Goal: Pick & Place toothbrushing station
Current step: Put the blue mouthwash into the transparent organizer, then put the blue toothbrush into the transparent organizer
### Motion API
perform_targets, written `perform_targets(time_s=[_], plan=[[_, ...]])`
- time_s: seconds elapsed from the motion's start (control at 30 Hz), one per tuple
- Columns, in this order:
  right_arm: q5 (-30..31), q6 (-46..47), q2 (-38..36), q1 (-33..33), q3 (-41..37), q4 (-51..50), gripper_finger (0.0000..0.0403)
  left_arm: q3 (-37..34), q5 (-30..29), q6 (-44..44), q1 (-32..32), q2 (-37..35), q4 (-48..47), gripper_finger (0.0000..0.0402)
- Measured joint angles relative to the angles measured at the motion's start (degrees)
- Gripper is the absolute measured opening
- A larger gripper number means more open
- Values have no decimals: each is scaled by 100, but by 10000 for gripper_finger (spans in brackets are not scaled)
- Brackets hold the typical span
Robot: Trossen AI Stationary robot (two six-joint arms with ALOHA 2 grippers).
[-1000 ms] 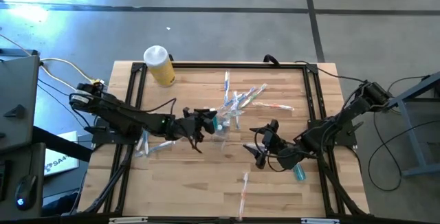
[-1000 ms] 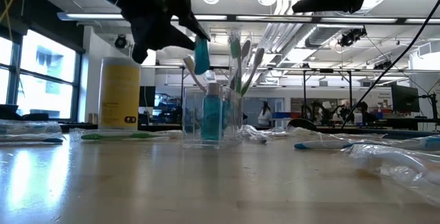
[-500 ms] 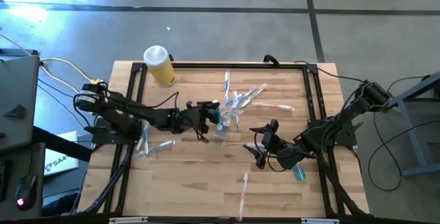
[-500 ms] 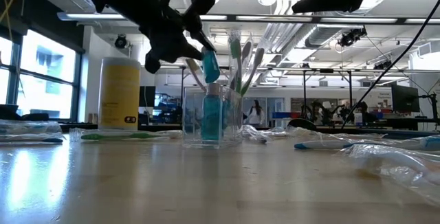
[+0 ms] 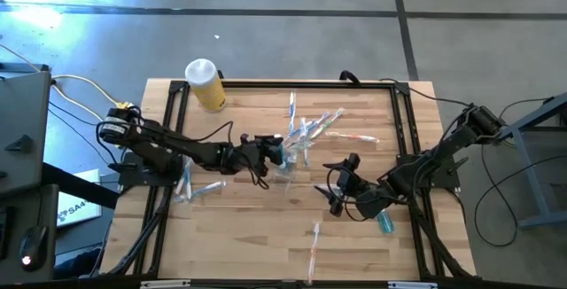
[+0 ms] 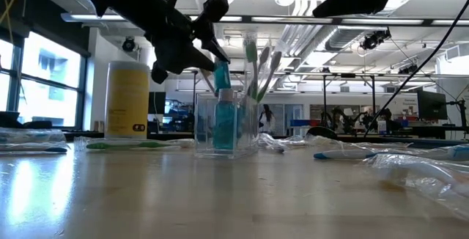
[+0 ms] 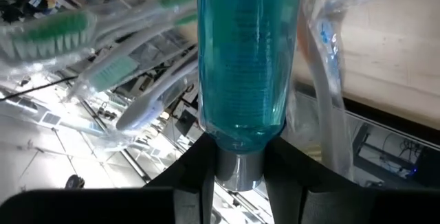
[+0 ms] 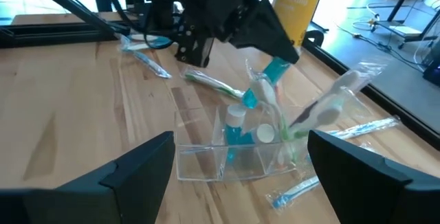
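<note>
My left gripper (image 6: 217, 57) clamps a teal tube (image 6: 221, 75) above the clear cup (image 6: 226, 124). The low view shows the tube's tip entering the cup's rim. My right gripper (image 5: 335, 187), jaws wide and empty, waits beside the cup.

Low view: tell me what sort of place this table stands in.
Most likely a robotics lab or workshop in an open industrial hall. Beyond the wooden table run exposed ceiling pipes and strip lights, rows of workbenches with monitors, and large windows at the side.
</note>
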Motion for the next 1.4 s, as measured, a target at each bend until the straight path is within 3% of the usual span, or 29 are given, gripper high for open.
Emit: perform_targets(time_s=[0.47,0.67,0.83,1.2,1.4], plan=[[60,-1,2,0,0,-24,326,227,-173,52,81,621,-99,85],[35,0,2,0,0,-71,326,372,-262,579,83,645,-112,148],[19,0,2,0,0,-124,326,444,-113,225,33,647,-126,184],[19,0,2,0,0,-144,326,444,-4,206,-2,645,-375,193],[18,11,2,0,0,-156,326,454,-343,233,-43,645,178,194]])
